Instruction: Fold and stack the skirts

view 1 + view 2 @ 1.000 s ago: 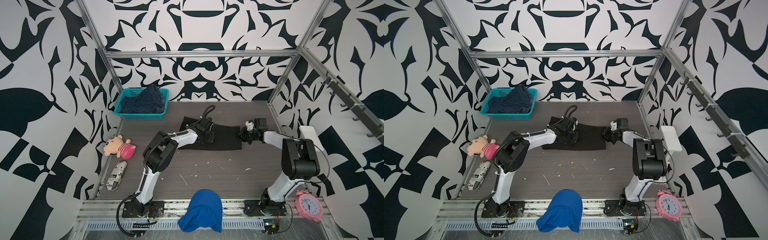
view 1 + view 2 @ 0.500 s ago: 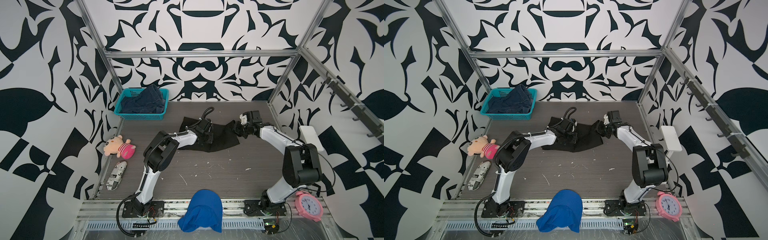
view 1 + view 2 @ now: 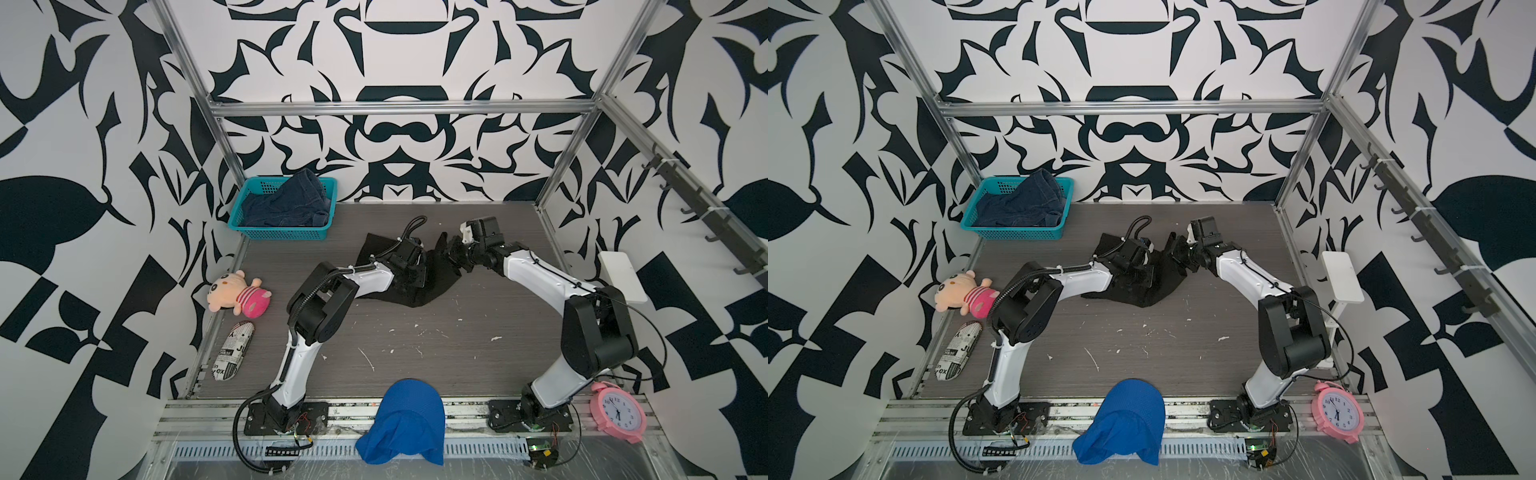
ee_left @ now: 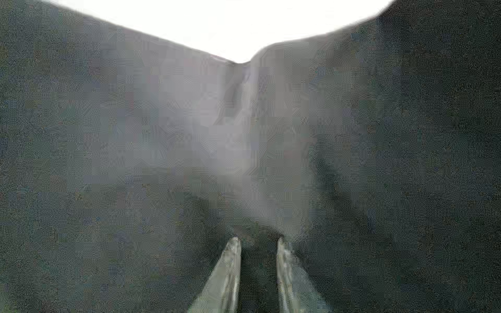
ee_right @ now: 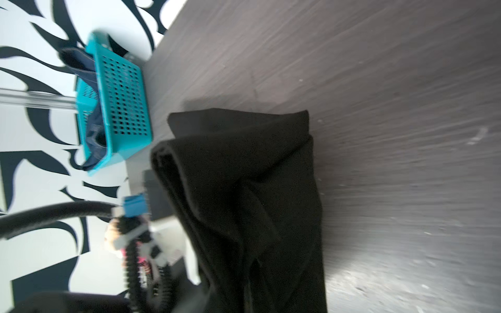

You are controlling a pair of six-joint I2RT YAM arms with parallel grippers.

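Note:
The black skirt point(image 3: 432, 286) point(image 3: 1154, 289) lies at the table's back middle, its right part lifted and bunched. My left gripper point(image 3: 417, 272) point(image 3: 1144, 270) rests low on its middle; in the left wrist view its gripper point(image 4: 259, 239) shows two fingertips point(image 4: 230, 271) a little apart with dark cloth point(image 4: 81, 189) between and around them. My right gripper point(image 3: 451, 249) point(image 3: 1177, 251) is shut on the skirt's raised right edge, close to the left one. The cloth point(image 5: 244, 176) hides the right fingers in the right wrist view. A denim skirt point(image 3: 291, 199) point(image 3: 1021, 199) point(image 5: 92, 127) lies in the teal basket point(image 3: 278, 233) point(image 5: 122, 103).
A bright blue cap lies over the front rail. A plush toy point(image 3: 239, 293) and a newsprint-patterned shoe point(image 3: 232, 351) lie along the left edge. A pink clock point(image 3: 619, 411) and a white shelf point(image 3: 621, 270) stand at the right.
My right gripper has lifted the skirt's right edge and carried it left towards the left gripper, so the flat skirt is now bunched. The left gripper has stayed in place.

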